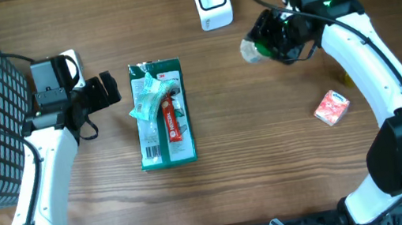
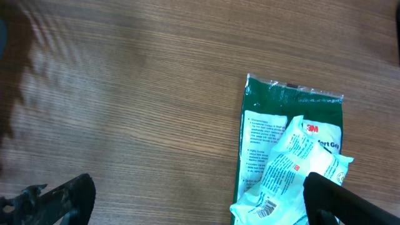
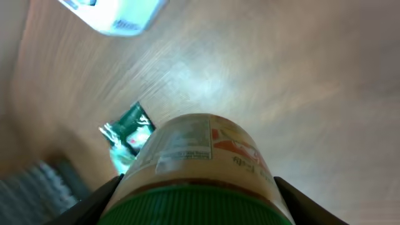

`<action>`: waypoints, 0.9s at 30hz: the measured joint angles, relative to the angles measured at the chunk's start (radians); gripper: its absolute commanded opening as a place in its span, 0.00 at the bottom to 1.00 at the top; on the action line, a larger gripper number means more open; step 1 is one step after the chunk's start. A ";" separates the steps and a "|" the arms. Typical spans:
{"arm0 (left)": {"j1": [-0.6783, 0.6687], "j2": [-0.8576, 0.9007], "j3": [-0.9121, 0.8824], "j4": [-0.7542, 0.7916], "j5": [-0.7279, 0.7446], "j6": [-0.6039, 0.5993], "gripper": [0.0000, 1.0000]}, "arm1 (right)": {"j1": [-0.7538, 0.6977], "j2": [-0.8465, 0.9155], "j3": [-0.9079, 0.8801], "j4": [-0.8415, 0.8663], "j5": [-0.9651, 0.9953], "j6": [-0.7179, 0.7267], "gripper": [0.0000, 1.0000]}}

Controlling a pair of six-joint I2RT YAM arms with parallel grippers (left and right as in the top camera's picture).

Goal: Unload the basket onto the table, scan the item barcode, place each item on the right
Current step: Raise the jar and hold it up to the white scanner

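Gripping the probably slippery, rigid-looking round jar with green lid and orange label (image 3: 200, 156) by its body under the lid, the right gripper (image 1: 272, 40) held it near the white box scanner (image 1: 212, 0), while the left gripper (image 1: 106, 88) gaped empty

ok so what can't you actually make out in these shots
jar barcode: right wrist, label blurred, too close; overhead, right gripper covers it.
scanner: right wrist, cut by top edge, blurred.
green packet: left wrist, lower end cut by bottom edge, white pouch covers part.
small red packet: overhead, print too small.
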 measured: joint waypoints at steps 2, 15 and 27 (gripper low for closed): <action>0.000 0.000 0.000 0.001 0.000 0.000 1.00 | 0.000 0.002 0.074 -0.059 -0.011 -0.153 0.04; 0.000 0.000 0.000 0.001 0.000 0.000 1.00 | 0.020 0.067 0.424 0.007 0.008 -0.408 0.04; 0.000 0.000 0.000 0.001 0.000 0.000 1.00 | 0.047 0.446 0.408 0.613 0.026 -0.415 0.04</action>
